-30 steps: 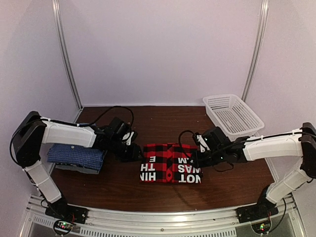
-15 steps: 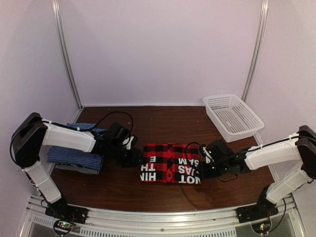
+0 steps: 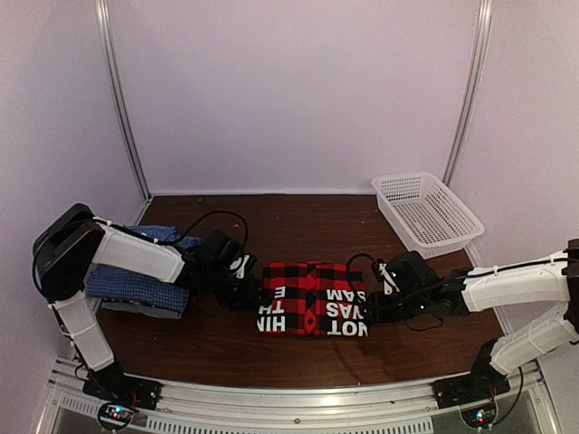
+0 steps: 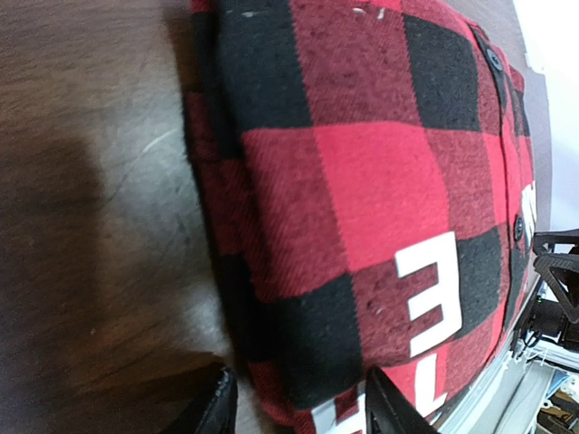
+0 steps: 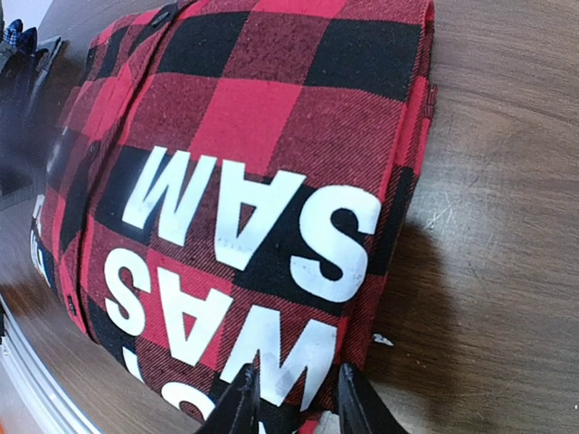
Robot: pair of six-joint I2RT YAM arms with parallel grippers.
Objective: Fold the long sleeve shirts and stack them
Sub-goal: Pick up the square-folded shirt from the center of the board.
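Note:
The red-and-black plaid shirt (image 3: 312, 298) lies folded flat mid-table, white letters up. It fills the left wrist view (image 4: 362, 181) and the right wrist view (image 5: 244, 181). My left gripper (image 3: 250, 291) is low at its left edge; its jaws (image 4: 298, 398) stand about half open astride that edge. My right gripper (image 3: 374, 312) is low at the shirt's near right edge; its jaws (image 5: 294, 393) show a narrower gap, with flat cloth between the fingertips (image 5: 240, 402). The blue checked shirt (image 3: 136, 285) lies folded at the left on a grey one (image 3: 154, 310).
A white mesh basket (image 3: 425, 210) stands at the back right. The brown table (image 3: 298, 226) has bare wood behind and in front of the plaid shirt. Cables loop from both wrists above the shirt's edges.
Both grippers have dropped lower and come nearer, settling against the plaid shirt's left and right edges. The right gripper slid off the shirt's top to its near right edge. The shirts have not moved.

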